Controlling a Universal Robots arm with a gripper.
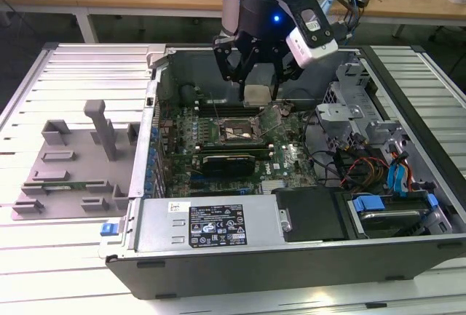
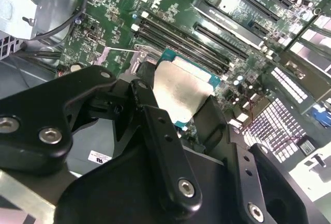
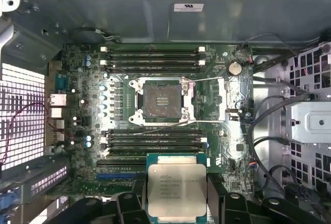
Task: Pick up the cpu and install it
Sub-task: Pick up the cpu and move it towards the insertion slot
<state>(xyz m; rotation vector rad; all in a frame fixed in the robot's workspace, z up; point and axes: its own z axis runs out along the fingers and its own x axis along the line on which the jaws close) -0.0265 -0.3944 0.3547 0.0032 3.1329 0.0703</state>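
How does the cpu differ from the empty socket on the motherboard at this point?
The cpu shows a bright silvery plate with a green rim; the socket is a dark square recess in a metal frame. The cpu is gripped by the gripper above the motherboard; the socket sits fixed on it, empty. Both are square.

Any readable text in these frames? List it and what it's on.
No text can be read out.
On the cpu: faint print on the top plate, too small to read.
On the silver box: black label, too small to read.
On the case wall: white sticker, blurred.
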